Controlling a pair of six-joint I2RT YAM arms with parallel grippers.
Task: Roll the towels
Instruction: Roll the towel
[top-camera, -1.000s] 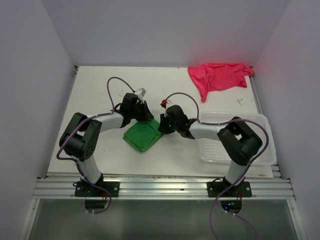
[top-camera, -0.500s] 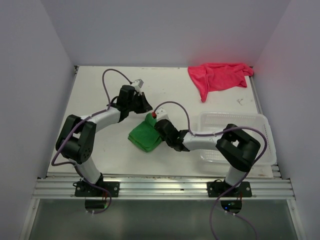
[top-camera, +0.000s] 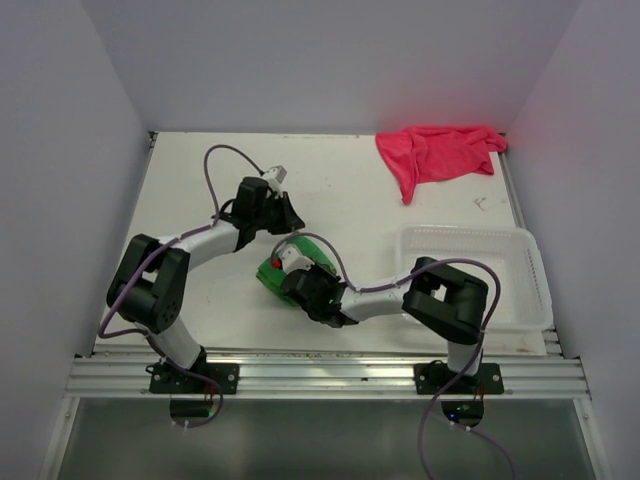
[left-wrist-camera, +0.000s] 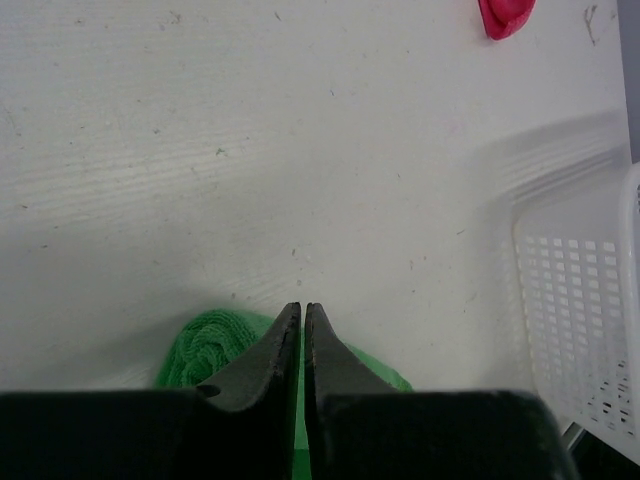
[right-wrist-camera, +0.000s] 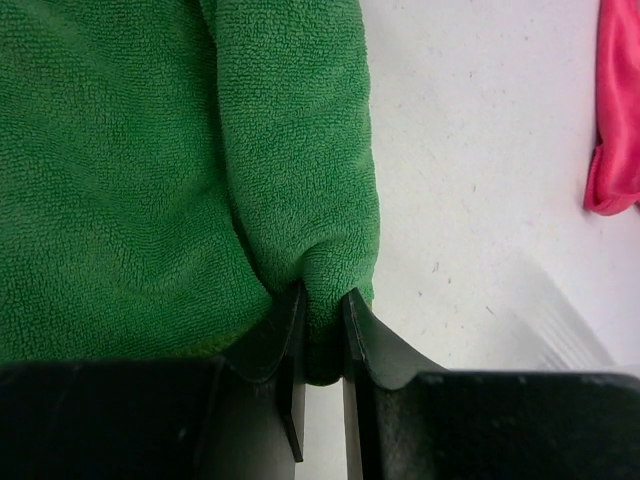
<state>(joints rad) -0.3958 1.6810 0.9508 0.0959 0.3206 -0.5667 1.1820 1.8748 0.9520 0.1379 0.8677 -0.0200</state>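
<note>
The green towel (top-camera: 300, 248) lies bunched at mid-table, largely covered by my right arm. In the right wrist view the green towel (right-wrist-camera: 150, 150) fills the left side, and my right gripper (right-wrist-camera: 322, 300) is shut on a thick fold of it. In the top view the right gripper (top-camera: 290, 270) sits low over the cloth. My left gripper (top-camera: 292, 222) hovers just behind the towel, shut and holding nothing. In the left wrist view the left gripper (left-wrist-camera: 303, 306) shows a rolled end of the green towel (left-wrist-camera: 205, 350) beneath it. The pink-red towel (top-camera: 435, 150) lies crumpled at the far right corner.
A clear plastic mesh basket (top-camera: 520, 290) stands at the near right, beside the right arm's base; its wall (left-wrist-camera: 580, 300) shows in the left wrist view. White walls close in the table on three sides. A metal rail runs along the near edge.
My right gripper has turned almost in place, still holding the green towel's fold. The left gripper rose a little.
</note>
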